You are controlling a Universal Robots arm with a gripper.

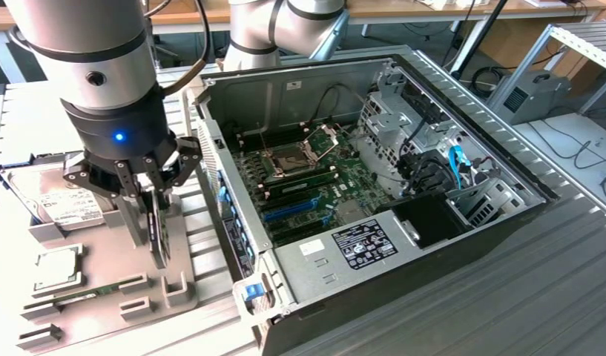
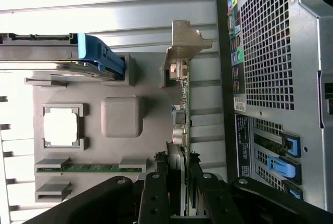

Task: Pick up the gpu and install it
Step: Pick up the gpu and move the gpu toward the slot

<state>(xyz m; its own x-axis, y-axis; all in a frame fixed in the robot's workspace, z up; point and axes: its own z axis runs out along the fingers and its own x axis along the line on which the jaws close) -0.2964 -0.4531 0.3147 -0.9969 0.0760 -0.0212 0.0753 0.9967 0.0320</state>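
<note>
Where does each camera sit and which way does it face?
Exterior view: off the arm, high up, looking down on the open computer case and grey tray; the arm and gripper show.
Wrist view: on the wrist, looking down past the gripper, shut on the gpu standing on edge in the grey tray.
Shared: gpu, grey tray, hard drive, computer case.

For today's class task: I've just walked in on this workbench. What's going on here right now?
A robot arm's gripper is closed on the gpu, a thin black card with a silver bracket at one end. The card stands on edge at the grey parts tray; whether it has left its slot cannot be told. Beside the tray lies an open computer case with its motherboard exposed. The card is not yet installed. A hard drive also rests on the tray.
</note>
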